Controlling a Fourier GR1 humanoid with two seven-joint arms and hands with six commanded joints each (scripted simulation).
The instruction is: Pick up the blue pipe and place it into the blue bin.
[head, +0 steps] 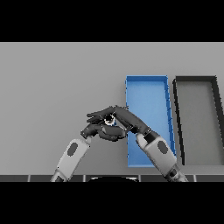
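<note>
Right robot hand (124,119) curled round blue pipe (110,121), just left of blue bin (146,89), ready for carrying across; left robot hand (97,130) relaxed beneath.

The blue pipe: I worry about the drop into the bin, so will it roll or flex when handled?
Probably stiff: the small blue pipe shows no sag where it peeks between the right robot hand and left robot hand. Its rounded end suggests it could roll once released. The blue rectangular bin has raised walls that would likely stop it.
</note>
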